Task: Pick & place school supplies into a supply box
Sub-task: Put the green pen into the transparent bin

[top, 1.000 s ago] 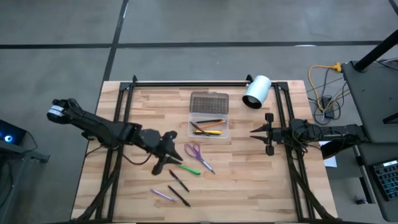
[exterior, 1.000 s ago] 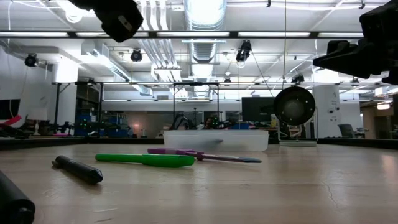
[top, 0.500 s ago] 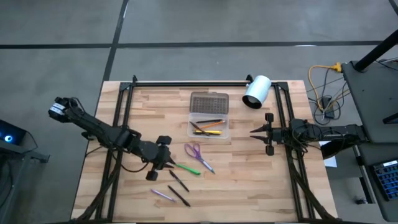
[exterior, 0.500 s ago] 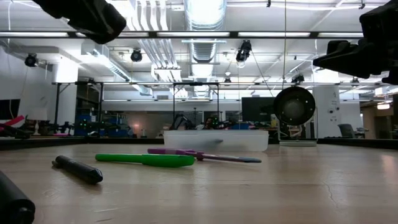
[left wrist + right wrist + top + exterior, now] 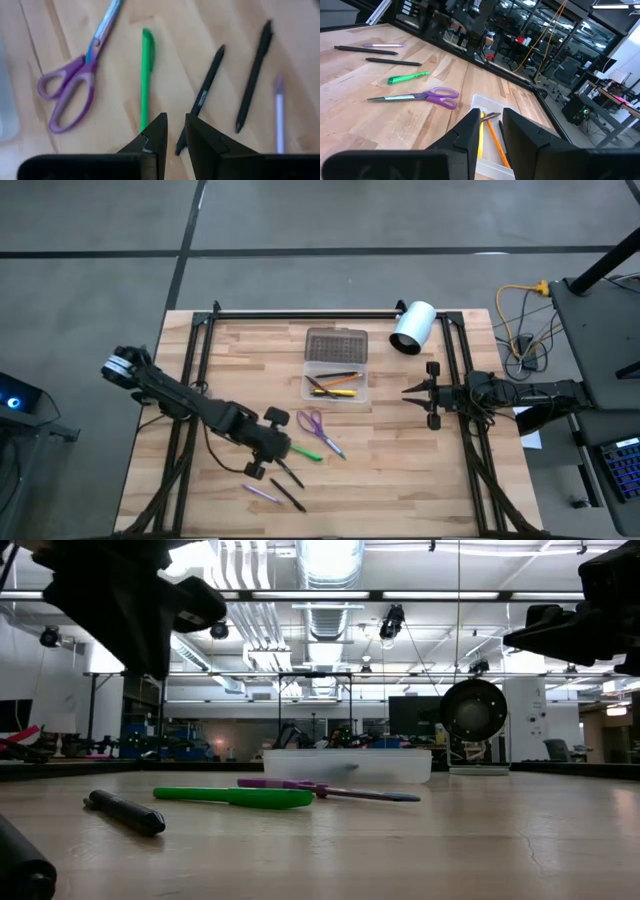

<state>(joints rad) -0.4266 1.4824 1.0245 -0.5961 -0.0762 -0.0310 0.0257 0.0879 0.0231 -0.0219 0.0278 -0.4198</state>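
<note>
Above the loose pens: left pincer (image 5: 266, 450) poised for a pick, fingers nearly together with a narrow gap.

High view: it hovers between the green pen (image 5: 303, 450) and a black pen (image 5: 287, 470); the supply box (image 5: 336, 379) lies well apart; the right pincer (image 5: 420, 391) waits beside the box, fingers nearly together. Left wrist view: a black pen's tip shows between the fingertips, so widen, centre on its barrel (image 5: 146, 77), then descend.

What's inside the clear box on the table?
In the supply box, seen from above, lie an orange pencil, a yellow one and two dark pens. Its dotted lid lies flipped open. Whether anything lies beneath those cannot be seen.
</note>
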